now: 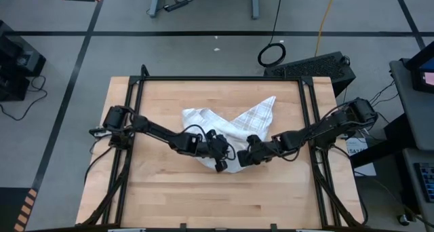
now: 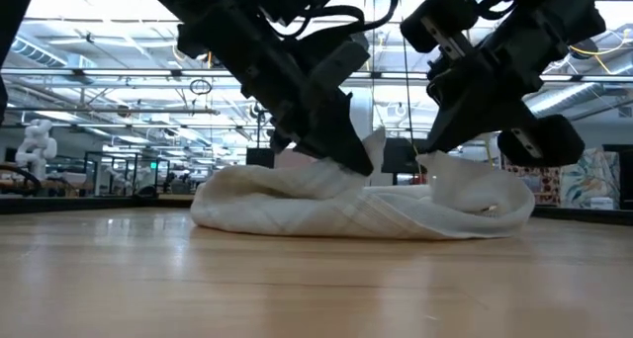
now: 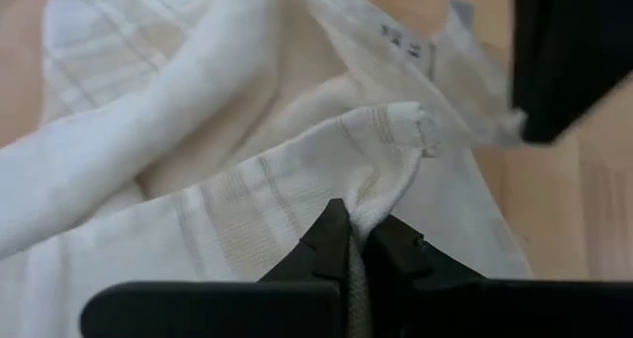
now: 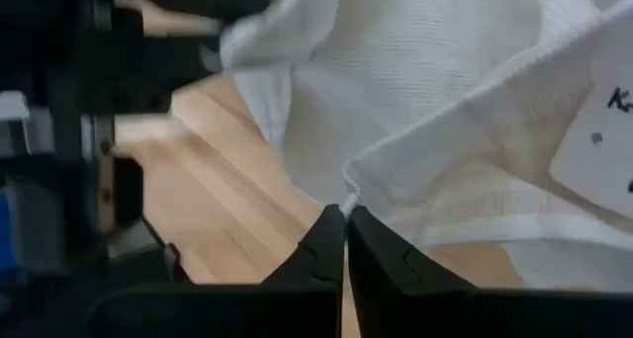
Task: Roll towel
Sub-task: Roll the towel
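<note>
Near the middle of the wooden table (image 1: 169, 198), the kitchen towel (image 1: 254, 117) is lying crumpled, one plaid corner fanning out toward the far right while the bulk is bunching under the two arms. The left gripper (image 3: 358, 241) is pinching a fold of the towel, the cloth running down between its closed jaws. The right gripper (image 4: 345, 234) is sitting fully closed at the towel's near edge; its wrist view is showing the tips meeting right at a hem, though whether any cloth is actually caught there is hard to say.

Risks, as I am judging them: the cloth is far from flat, so any rolling begun now is likely producing a lumpy bundle rather than a neat roll. The left pinch is holding only a thin fold (little fabric is showing between the jaws), so a sharp pull could be slipping it free. If the right tips are gripping nothing, the two sides will be moving unevenly and the towel will be twisting. The grippers are also working very close together, so a crossing move is risking contact between them.

Count: one towel, one table, two arms, two grippers, both closed
</note>
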